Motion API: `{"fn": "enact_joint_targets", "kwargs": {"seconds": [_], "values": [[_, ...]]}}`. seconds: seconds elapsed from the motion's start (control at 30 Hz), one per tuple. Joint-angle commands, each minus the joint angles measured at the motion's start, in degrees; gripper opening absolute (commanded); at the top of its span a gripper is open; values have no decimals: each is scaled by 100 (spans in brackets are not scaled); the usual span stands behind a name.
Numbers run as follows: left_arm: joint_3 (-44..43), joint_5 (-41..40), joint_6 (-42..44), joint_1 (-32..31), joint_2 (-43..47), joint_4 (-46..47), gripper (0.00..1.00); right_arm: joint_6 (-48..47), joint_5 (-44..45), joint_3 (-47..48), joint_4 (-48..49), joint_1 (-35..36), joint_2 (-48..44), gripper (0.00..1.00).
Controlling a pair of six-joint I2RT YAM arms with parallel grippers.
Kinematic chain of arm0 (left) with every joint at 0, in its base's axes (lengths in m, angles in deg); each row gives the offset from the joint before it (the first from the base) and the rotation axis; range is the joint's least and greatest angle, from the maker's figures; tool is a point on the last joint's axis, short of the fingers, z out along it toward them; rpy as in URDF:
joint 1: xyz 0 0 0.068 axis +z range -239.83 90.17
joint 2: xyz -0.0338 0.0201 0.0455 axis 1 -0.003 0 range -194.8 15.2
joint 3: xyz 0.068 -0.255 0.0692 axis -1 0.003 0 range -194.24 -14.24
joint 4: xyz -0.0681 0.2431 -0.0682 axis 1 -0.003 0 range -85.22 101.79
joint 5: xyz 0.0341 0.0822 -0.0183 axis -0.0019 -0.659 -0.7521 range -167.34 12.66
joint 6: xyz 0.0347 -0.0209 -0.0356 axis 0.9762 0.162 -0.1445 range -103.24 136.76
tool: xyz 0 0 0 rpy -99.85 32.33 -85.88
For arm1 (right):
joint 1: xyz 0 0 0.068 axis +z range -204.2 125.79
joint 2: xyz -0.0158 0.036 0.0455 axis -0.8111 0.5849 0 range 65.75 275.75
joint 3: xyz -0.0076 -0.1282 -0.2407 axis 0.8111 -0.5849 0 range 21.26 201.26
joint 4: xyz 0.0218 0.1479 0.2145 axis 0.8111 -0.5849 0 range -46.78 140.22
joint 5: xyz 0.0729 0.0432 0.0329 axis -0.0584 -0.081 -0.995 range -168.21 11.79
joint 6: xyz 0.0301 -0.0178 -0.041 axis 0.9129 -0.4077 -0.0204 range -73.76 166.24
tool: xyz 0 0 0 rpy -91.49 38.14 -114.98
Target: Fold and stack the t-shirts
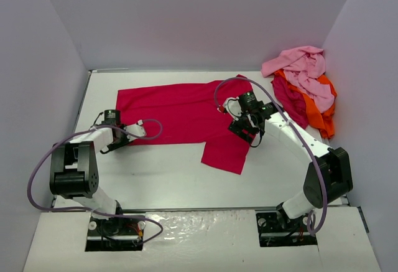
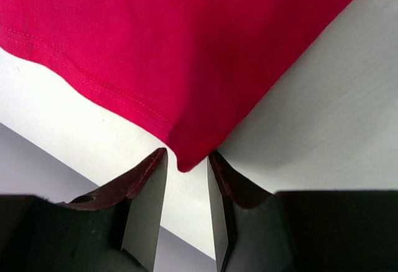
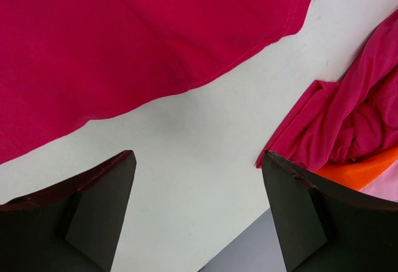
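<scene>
Crimson t-shirt (image 1: 186, 113) flat | left gripper (image 2: 186, 155) narrow, astride its corner, wrist view only | right gripper (image 3: 199, 155) wide, empty

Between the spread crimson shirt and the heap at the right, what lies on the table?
Nothing: the right wrist view shows bare table between the crimson shirt and the nearest dark magenta shirt, with the open right gripper above it.

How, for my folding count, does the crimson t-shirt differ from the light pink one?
The crimson t-shirt lies spread flat mid-table; the light pink t-shirt is crumpled far right. The crimson one lies alone; the pink one tops the orange t-shirt and magenta t-shirt. Both are plain-coloured.
</scene>
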Motion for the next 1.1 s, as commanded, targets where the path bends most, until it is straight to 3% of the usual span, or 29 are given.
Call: {"fn": "enact_joint_targets", "kwargs": {"seconds": [0.0, 0.07, 0.23, 0.3, 0.43, 0.67, 0.83, 1.07], "values": [[-101, 250, -53, -56, 53, -224, 27, 100, 33, 11, 53, -18, -63, 80], [-109, 252, -58, -75, 20, -228, 24, 105, 27, -10, 48, -13, -78, 80], [-63, 235, -70, -87, -42, -174, 3, 132, -166, -83, -125, 15, -36, 80], [-22, 208, -46, -79, -45, -148, 0, 66, -380, -111, -318, 25, 0, 81], [15, 169, -62, -87, -38, -128, 0, -63, -1072, -193, -1029, 188, 46, 80], [-80, 57, -166, -87, -141, -181, 0, 102, -1625, -593, -1412, 923, -42, 78], [-62, -4, -175, -87, -159, -163, 0, 302, -1393, -841, -1397, 1564, -35, 76], [-80, -14, -246, -87, -80, -242, 0, 281, -1055, -913, -1299, 1687, 311, 73]]}}
